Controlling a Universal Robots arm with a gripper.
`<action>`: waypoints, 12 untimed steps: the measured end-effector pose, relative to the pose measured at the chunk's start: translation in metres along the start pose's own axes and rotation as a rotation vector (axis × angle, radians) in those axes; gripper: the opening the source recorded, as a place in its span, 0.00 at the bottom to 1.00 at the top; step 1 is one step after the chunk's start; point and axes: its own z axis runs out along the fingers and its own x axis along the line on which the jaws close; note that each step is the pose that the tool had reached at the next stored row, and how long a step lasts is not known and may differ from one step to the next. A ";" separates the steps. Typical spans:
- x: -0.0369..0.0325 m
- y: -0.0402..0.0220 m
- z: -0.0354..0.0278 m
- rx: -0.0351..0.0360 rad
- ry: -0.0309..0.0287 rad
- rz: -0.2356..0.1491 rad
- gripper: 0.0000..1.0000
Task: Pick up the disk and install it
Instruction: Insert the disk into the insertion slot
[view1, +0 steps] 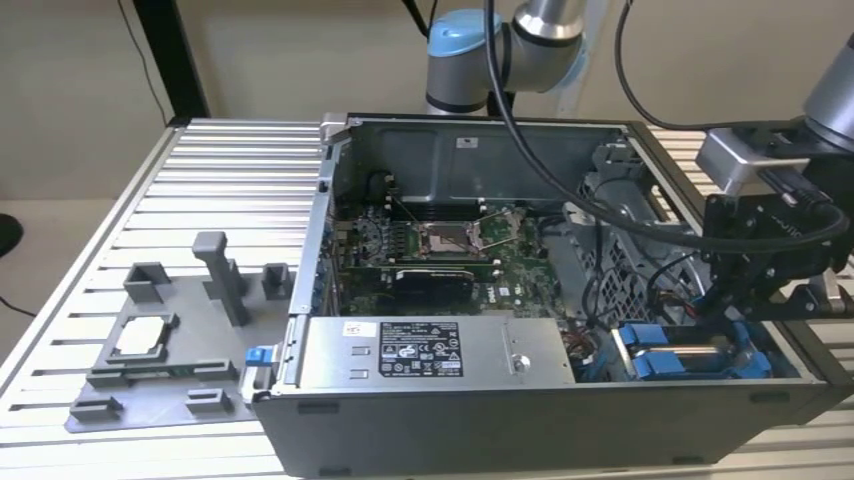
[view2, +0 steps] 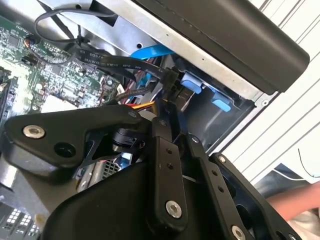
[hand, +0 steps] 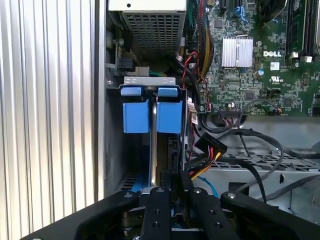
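At the exterior view's lower right corner of the open dark-grey metal computer case, the black gripper is seen hanging just above the drive bay. The disk, a flat silver-metal drive edged with bright blue plastic rails, is found down between the bay walls, directly under the gripper. The gripper is closed.

The installing step is judged to be in hand, with the pick-up behind it; full seating cannot be confirmed. Any further motion is judged to call for straight travel along the bay walls, as little room is left on either side.

A bundle of black cables with red and yellow wires is draped just beside the bay and could be snagged. The large grey box with a white label lies near the bay, and the green circuit board is set beyond it. A grey plastic fixture tray is placed well apart on the slatted aluminium table.
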 end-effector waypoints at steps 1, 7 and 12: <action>-0.0001 -0.0002 0.0001 -0.0001 0.0000 0.000 0.00; -0.0004 -0.0018 0.0010 -0.0025 0.0003 0.000 0.00; -0.0005 -0.0026 0.0024 -0.0045 0.0003 0.000 0.00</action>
